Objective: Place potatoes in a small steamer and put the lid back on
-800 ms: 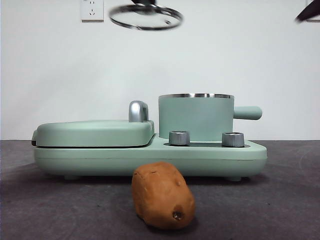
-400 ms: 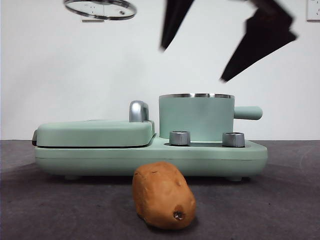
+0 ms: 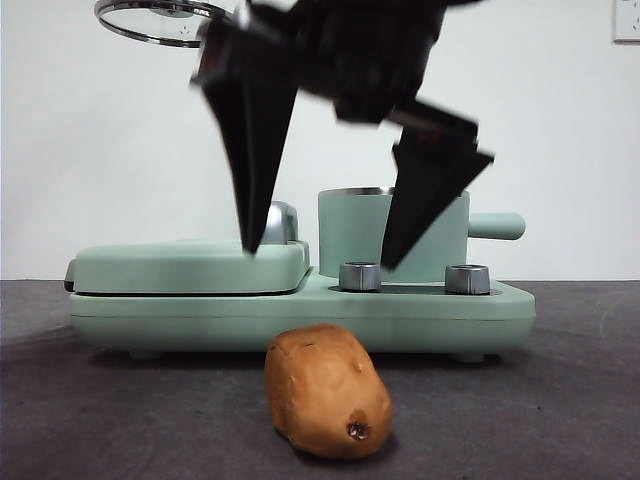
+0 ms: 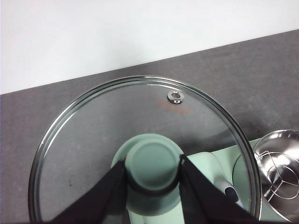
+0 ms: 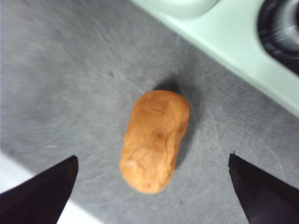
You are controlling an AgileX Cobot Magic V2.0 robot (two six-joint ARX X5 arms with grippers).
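The orange-brown potato (image 3: 325, 390) lies on the dark table in front of the appliance, its dark spot facing the front camera. My right gripper (image 3: 320, 255) hangs open above it, jaws spread wide. In the right wrist view the potato (image 5: 155, 140) lies between and below the two jaws of the right gripper (image 5: 152, 162), untouched. The small steamer (image 3: 348, 235) stands open on the right of the base, partly hidden by the arm; its steel rack shows in the left wrist view (image 4: 280, 172). High at the upper left, my left gripper (image 4: 153, 170) is shut on the green knob of the glass lid (image 3: 160, 22).
A flat green griddle cover (image 3: 190, 265) with a chrome handle (image 3: 282, 222) fills the left of the mint-green base (image 3: 300, 318). Two steel knobs (image 3: 359, 276) (image 3: 466, 278) sit at the base's front. The steamer's side handle (image 3: 497, 225) points right.
The right arm has come down from the upper right, jaws open, to hang over the potato. The lid has moved left in the left gripper. Potato and steamer have stayed still.
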